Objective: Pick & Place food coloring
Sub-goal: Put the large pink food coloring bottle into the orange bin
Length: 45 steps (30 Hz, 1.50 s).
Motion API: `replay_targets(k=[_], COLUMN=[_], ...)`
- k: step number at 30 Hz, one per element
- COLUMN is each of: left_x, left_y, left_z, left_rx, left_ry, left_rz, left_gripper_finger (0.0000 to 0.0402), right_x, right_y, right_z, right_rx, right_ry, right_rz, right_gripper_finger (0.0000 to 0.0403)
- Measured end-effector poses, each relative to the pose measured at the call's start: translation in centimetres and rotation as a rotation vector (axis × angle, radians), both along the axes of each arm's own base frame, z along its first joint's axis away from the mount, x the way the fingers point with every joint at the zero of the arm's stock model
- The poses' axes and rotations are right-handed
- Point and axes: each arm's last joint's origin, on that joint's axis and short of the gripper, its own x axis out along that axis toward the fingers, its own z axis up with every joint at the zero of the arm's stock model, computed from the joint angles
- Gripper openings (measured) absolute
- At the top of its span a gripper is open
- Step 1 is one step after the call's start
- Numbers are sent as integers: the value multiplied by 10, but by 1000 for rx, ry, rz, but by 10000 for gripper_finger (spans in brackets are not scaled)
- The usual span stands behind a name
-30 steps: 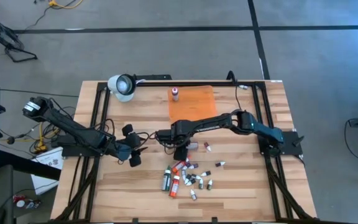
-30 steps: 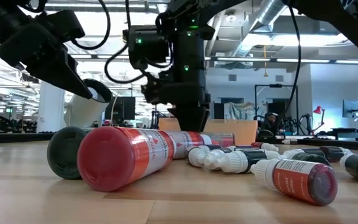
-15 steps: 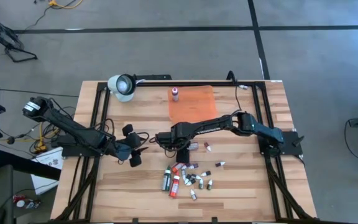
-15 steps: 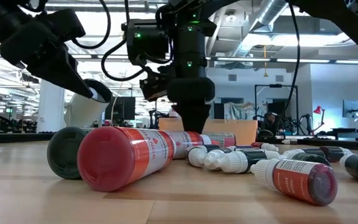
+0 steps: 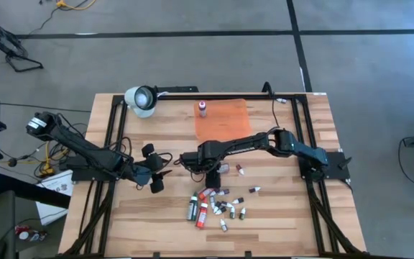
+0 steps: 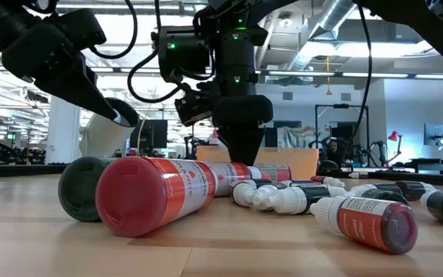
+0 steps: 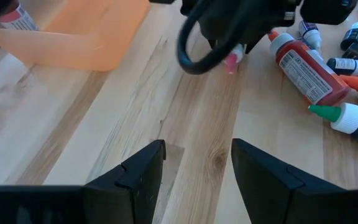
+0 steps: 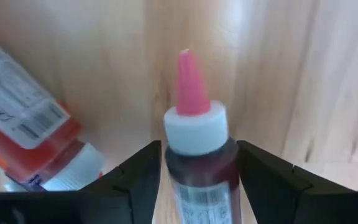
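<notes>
Several food coloring bottles (image 5: pixel 214 205) lie in a heap on the wooden table near its front; in the low view a big red one (image 6: pixel 152 192) lies foremost. One dark red bottle (image 8: pixel 201 183) with a white cap and pink tip (image 7: pixel 232 62) lies between the fingers of my right gripper (image 5: pixel 210 170), which points straight down just behind the heap (image 6: pixel 241 158). My left gripper (image 5: pixel 154 178) hangs open over bare wood left of the heap (image 7: pixel 197 149), holding nothing. Another bottle (image 5: pixel 202 108) stands in the orange bin (image 5: pixel 223 121). My right gripper (image 8: pixel 199 147) comes from above with one finger (image 8: pixel 143 177) at each long side of the dark red bottle's body, just behind its white cap (image 8: pixel 194 132). Finger edges and bottle meet in the wrist view; whether they touch I cannot tell. The bottle lies along the gap.
A white round lamp-like object (image 5: pixel 141 98) on a dark arm sits at the far left. Two stray small bottles (image 5: pixel 240 170) (image 5: pixel 254 189) lie right of the right gripper. Black frame rails (image 5: pixel 106 144) run along the table's left and right sides.
My right gripper has rolled about its downward-pointing axis while staying in place; in the low view it shows much the same side as before. The bottles on the table have kept still.
</notes>
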Motion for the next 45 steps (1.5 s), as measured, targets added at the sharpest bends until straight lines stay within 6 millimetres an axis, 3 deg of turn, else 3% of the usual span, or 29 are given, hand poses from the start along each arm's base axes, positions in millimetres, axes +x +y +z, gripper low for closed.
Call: replay_targets(k=[11,21,33,45], left_x=[0,1,1,1], left_y=[0,0,0,0], left_z=[0,1,1,1], left_rx=[-1,-5,-8,-4], left_ry=[-1,-9,-16,-14], left_rz=[0,0,0,0], left_gripper_finger=[185,185,185,185], right_x=[2,1,2,16], right_y=[-2,-3,-3,-1], right_z=[0,0,0,28], right_rx=[7,7,5,8], right_ry=[-18,-13,-16,-133], right_rz=[26,27,27,54], right_gripper_finger=[187,145,144,140])
